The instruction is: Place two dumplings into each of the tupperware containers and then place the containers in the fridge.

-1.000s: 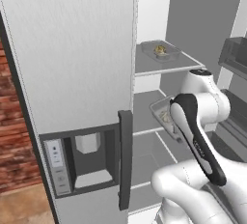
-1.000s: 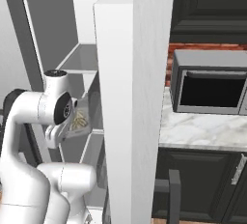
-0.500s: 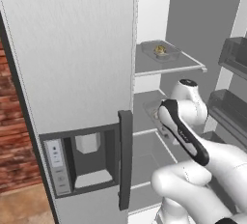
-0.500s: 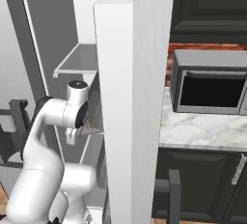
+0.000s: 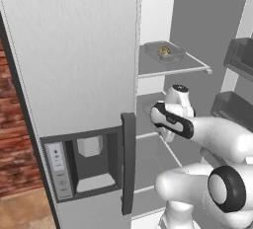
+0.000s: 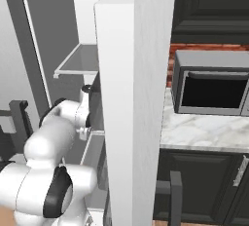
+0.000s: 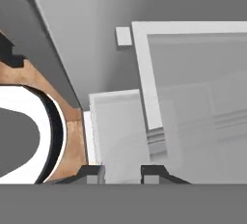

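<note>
**Inside the open fridge: one container shelved, arm at the middle shelf**

On the upper shelf (image 5: 170, 67) of the fridge (image 5: 74, 75) sits one tupperware container (image 5: 165, 52), a shallow grey box with a yellowish dumpling (image 5: 163, 51) visible inside it; how many dumplings it holds cannot be resolved. Container rests flat, toward the back half of the shelf, clear of the front edge.

Below that, my arm (image 5: 197, 129) reaches into the compartment at middle-shelf height; the wrist covers most of that shelf in the left base view, so its contents cannot be read. From the right base view, my arm (image 6: 58, 137) sits just beside the fridge's open door edge (image 6: 114, 98).

My gripper (image 7: 120, 172): fingertips stand apart with nothing between them, jaws parted and empty. Beyond them lie pale grey fridge surfaces and a lighter framed shelf panel (image 7: 193, 73).

Outward: dispenser panel (image 5: 81, 169) and dark handle (image 5: 128, 164) on the closed door; microwave (image 6: 211, 88) on a marble counter (image 6: 204, 132) to the right.
</note>
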Tool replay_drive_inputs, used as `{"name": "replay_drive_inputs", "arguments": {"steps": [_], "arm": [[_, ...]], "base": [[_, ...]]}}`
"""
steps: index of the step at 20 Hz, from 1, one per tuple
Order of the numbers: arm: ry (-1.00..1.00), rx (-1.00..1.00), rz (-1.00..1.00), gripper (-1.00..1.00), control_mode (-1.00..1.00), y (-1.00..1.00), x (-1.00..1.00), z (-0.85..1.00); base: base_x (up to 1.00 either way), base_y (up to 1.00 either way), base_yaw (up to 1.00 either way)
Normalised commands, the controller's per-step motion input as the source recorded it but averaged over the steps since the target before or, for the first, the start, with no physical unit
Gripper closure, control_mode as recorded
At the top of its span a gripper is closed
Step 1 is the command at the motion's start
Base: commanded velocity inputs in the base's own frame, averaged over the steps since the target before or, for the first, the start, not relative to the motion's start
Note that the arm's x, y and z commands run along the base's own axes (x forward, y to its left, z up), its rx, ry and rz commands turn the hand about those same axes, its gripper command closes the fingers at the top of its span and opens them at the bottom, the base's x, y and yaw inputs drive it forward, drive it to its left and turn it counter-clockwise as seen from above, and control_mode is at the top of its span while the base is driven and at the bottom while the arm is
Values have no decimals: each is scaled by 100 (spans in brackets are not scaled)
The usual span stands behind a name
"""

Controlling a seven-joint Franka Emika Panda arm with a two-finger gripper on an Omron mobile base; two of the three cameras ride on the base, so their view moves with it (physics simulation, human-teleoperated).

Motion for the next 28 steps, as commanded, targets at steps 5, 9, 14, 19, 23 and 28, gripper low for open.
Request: {"name": "replay_drive_inputs", "arguments": {"steps": [5,9,14,19,23,28], "arm": [[0,0,0,100,-100,0,99,-30],[1,2,0,100,-100,0,78,-27],[-2,0,0,100,-100,0,32,-29],[-5,0,0,-100,-100,0,0,-27],[-16,0,0,-100,-100,0,-4,-14],[-15,0,0,-100,-100,0,-14,0]], "base": [[0,0,0],[0,0,0],[0,0,0],[0,0,0],[0,0,0],[0,0,0]]}}
